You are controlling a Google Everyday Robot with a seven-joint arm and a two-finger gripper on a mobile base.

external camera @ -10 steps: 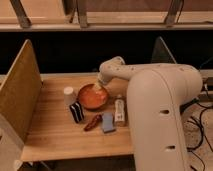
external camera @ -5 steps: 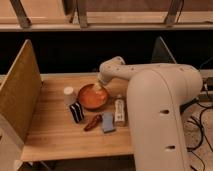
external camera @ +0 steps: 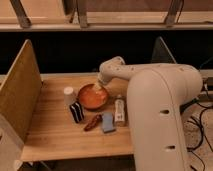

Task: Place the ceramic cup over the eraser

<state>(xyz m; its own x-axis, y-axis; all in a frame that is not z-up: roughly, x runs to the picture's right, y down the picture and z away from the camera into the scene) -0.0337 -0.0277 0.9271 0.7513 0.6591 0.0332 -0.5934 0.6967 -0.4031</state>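
The ceramic cup (external camera: 69, 95) is a small off-white tapered cup standing upside down on the wooden table (external camera: 55, 135), left of the orange bowl (external camera: 91, 96). The eraser (external camera: 76, 112), a dark upright block with white stripes, stands just in front of the cup, close to it. The gripper (external camera: 98, 89) hangs at the end of the white arm (external camera: 150, 95), over the bowl's far right rim, about a bowl's width right of the cup. It holds nothing that I can see.
A light blue flat pad (external camera: 108, 122), a brown-red object (external camera: 92, 122) and a white oblong bottle-like thing (external camera: 119, 110) lie in front of the bowl. Tall wooden side panels (external camera: 20, 90) bound the table on the left. The robot's body fills the right.
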